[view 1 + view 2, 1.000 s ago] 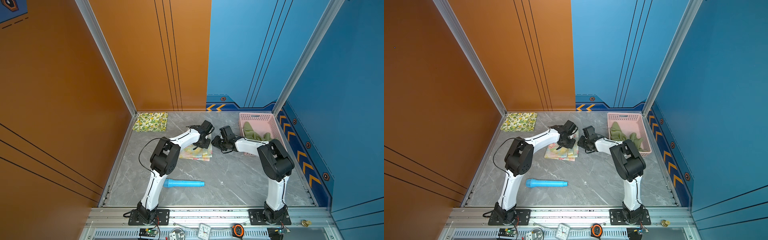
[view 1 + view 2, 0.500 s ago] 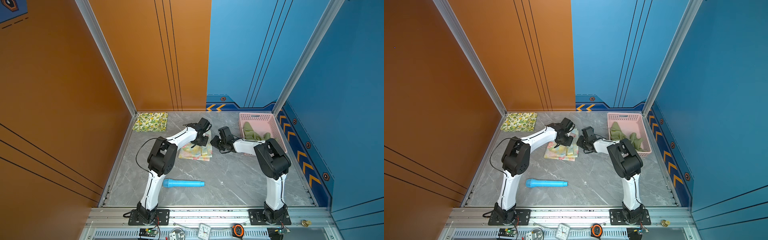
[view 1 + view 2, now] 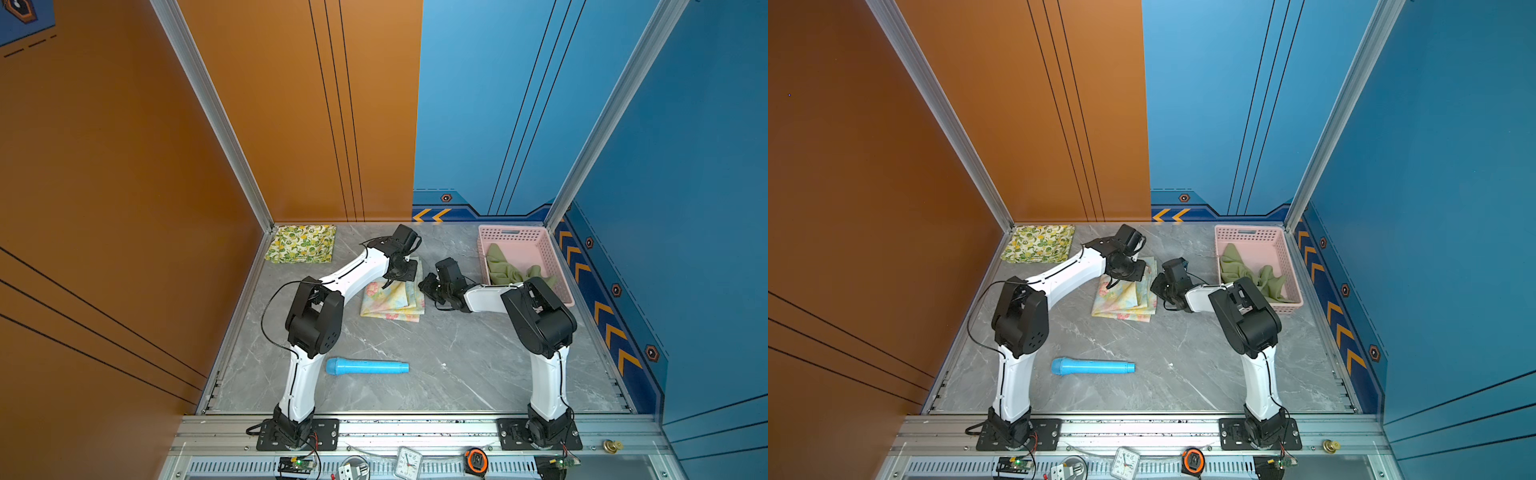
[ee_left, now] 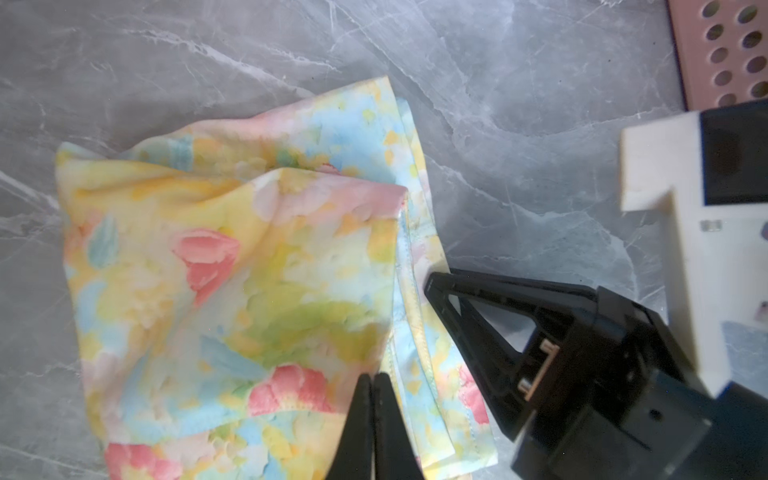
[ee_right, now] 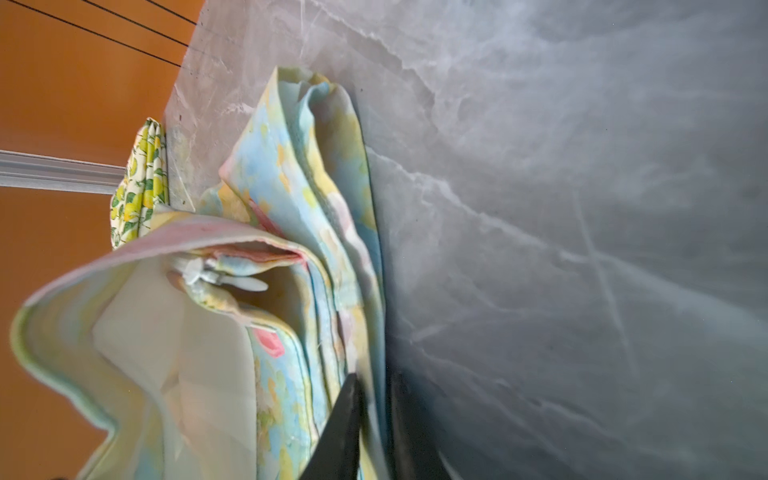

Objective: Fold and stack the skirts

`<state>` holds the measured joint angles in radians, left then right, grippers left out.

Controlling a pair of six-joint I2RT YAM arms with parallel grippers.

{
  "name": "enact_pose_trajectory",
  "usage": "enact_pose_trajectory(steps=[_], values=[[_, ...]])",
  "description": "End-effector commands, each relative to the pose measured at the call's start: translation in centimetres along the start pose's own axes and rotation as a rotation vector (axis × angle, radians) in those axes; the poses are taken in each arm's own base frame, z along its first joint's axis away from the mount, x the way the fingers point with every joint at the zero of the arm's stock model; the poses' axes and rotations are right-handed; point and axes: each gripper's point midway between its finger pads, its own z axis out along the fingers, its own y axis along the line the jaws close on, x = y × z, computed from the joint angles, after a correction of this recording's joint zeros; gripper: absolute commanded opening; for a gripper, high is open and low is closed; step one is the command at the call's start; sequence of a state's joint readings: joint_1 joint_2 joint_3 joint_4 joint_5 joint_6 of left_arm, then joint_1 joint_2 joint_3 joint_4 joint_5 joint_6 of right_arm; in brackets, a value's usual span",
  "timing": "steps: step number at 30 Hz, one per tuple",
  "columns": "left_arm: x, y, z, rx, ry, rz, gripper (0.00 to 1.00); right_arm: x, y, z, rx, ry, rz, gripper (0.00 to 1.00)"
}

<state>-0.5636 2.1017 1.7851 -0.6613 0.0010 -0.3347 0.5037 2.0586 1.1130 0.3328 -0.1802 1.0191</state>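
The pastel blue-yellow skirt (image 3: 390, 300) (image 3: 1125, 302) lies folded in layers in the middle of the table. My left gripper (image 3: 390, 284) (image 4: 374, 380) is shut at the edge of its top fold, and the right wrist view shows that fold raised off the layers below (image 5: 291, 187). My right gripper (image 3: 424, 289) (image 5: 374, 386) sits low at the skirt's right edge, with its two fingers closed on the lower layers. The lemon-print skirt (image 3: 301, 244) (image 3: 1038, 243) lies folded flat in the far left corner. The olive green skirt (image 3: 511, 270) (image 3: 1250, 274) lies crumpled in the basket.
The pink lattice basket (image 3: 517, 235) (image 3: 1250, 232) stands at the far right, just behind my right arm. A blue cylinder (image 3: 365, 367) (image 3: 1092, 367) lies on the marble table nearer the front. A clock (image 3: 409, 461) and a tape measure (image 3: 476, 460) sit on the front rail.
My right gripper's fingers have closed onto the pastel skirt's right edge. My left gripper has shifted a little toward the far left, staying shut at the top fold.
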Motion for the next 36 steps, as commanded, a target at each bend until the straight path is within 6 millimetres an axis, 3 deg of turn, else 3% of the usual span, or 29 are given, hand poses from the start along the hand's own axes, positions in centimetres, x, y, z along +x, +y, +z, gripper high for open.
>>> enact_pose_trajectory(steps=[1, 9, 16, 24, 36], values=[[-0.6, -1.2, -0.2, 0.039, -0.009, -0.025, 0.00, 1.9, -2.6, 1.2, 0.044, 0.032, 0.059, 0.16], [0.6, -3.0, 1.8, 0.062, 0.025, -0.033, 0.00, 2.9, -3.1, 1.7, 0.052, 0.037, 0.077, 0.17], [0.9, -3.2, 3.8, 0.061, 0.036, -0.050, 0.00, 3.3, -3.5, 2.2, 0.042, 0.046, 0.108, 0.18], [0.6, -2.8, 5.8, 0.090, 0.028, -0.106, 0.00, 3.8, -4.2, 2.3, 0.021, 0.051, 0.130, 0.32], [-0.1, -3.2, 7.1, 0.144, 0.023, -0.155, 0.00, 5.1, -5.4, 1.7, -0.012, 0.070, 0.123, 0.42]])
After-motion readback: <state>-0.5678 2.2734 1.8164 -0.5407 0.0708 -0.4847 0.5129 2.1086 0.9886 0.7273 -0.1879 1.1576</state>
